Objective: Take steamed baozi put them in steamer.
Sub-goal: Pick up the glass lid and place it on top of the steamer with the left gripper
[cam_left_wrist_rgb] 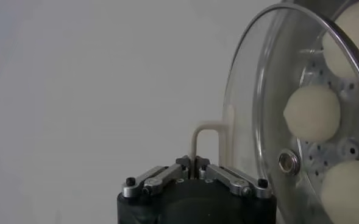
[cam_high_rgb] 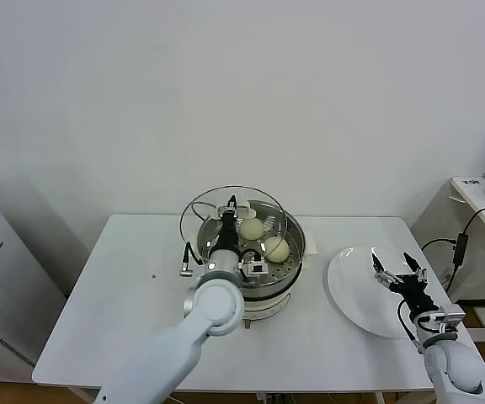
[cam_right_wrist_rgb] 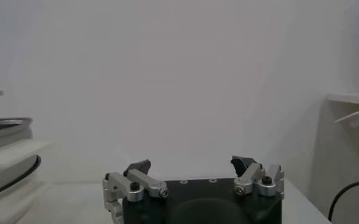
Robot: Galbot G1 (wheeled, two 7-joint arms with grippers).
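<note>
Your left claw (cam_high_rgb: 229, 204) pinches the glass lid (cam_high_rgb: 234, 212) by its handle (cam_left_wrist_rgb: 208, 137), tilted to cover the steamer (cam_high_rgb: 286, 268) holding baozi (cam_high_rgb: 276, 248); your right claw (cam_high_rgb: 399, 274) waits wide over the plate (cam_high_rgb: 352, 290).

A head camera looks forward and down from above at the whole desk (cam_high_rgb: 141, 278), while each wrist camera sits just behind its own gripper looking out level, the left one sharing the steamer (cam_high_rgb: 286, 271) (cam_left_wrist_rgb: 344, 146) close up.
</note>
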